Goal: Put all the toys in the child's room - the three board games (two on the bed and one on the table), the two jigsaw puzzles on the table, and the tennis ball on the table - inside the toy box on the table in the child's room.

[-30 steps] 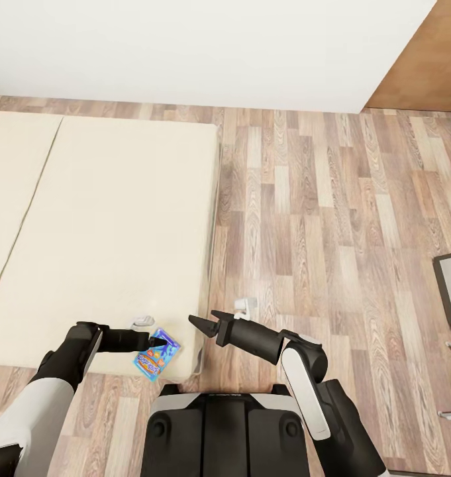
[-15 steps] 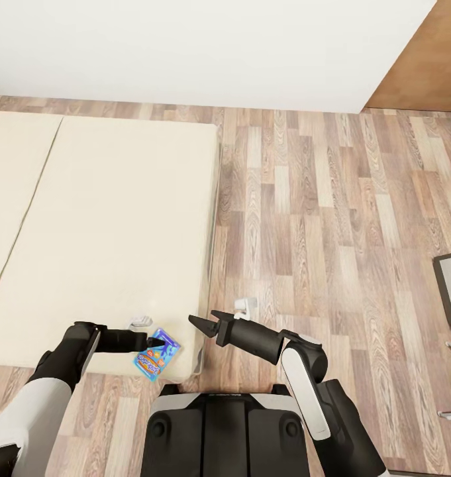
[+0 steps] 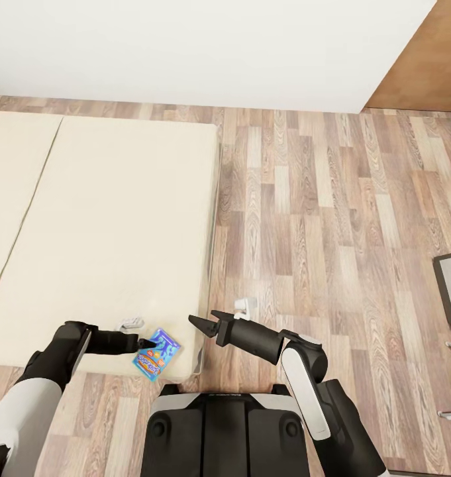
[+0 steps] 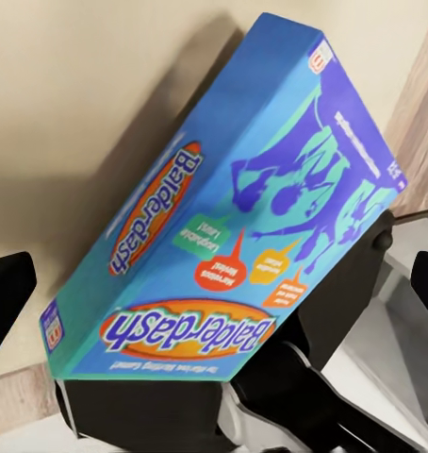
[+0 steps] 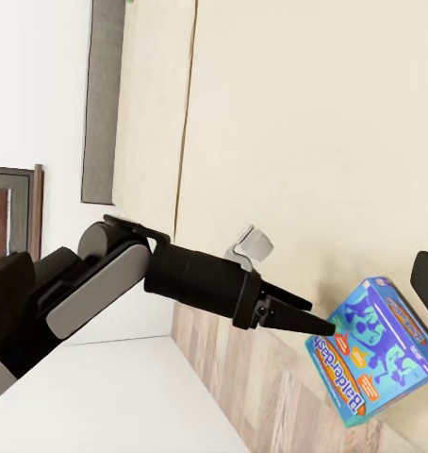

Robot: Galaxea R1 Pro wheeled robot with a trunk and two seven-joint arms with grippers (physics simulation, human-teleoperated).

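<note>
Honestly, better square open left jaws point(image 3: 148, 342) around game point(image 3: 157, 353) at bed point(image 3: 106, 218) corner; right jaws point(image 3: 206, 322) open.

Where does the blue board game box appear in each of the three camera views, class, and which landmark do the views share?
Head view: blue board game, low and left of centre, at the bed's near corner.
Left wrist view: it spans the middle of the picture, tilted, "Balderdash" print legible.
Right wrist view: low right corner, just beyond the left pincer.
Shared landmark: the beige bed.
</note>
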